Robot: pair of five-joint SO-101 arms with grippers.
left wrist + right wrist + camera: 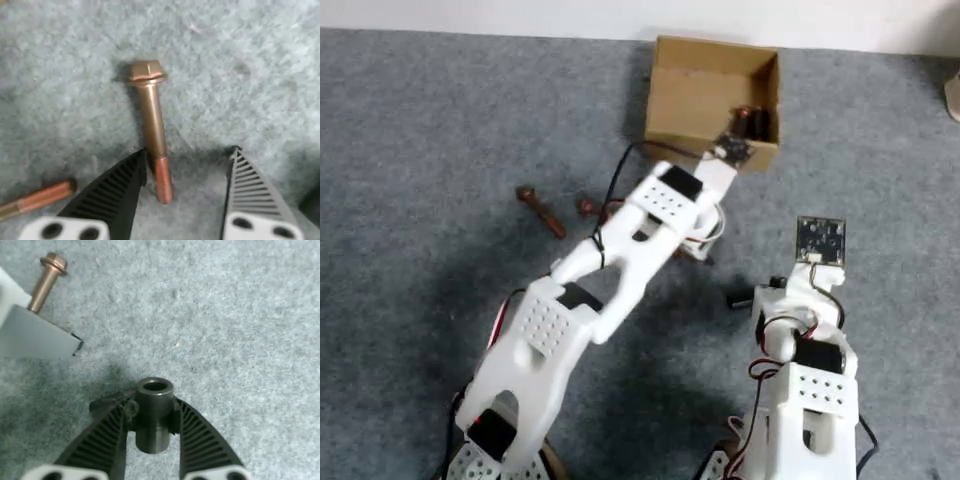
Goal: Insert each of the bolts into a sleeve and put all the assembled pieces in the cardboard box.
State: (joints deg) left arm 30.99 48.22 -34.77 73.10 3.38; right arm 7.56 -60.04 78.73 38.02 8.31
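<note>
While the right hand (152, 402) grasps a black sleeve (154, 425), the left hand (189, 152) stands released astride a copper bolt (150, 115).
High view: the cardboard box (705, 95) sits at the table's (440, 120) far side, dark pieces (750, 122) inside, loose bolts (540, 210) near the left arm (620, 260). Left wrist view: one finger (120, 185) lies just beside the bolt's threaded end. Right wrist view: the sleeve stands upright, bore open.

In the high view my left arm (650, 225) hides most of the bolt (150, 115) under it. Dark pieces (752, 120) in the box (665, 100) are partly behind this arm and too small to count. In the left wrist view a second bolt (37, 199) is cut off by the edge, also a dark thing (312, 205) that I cannot name.
</note>
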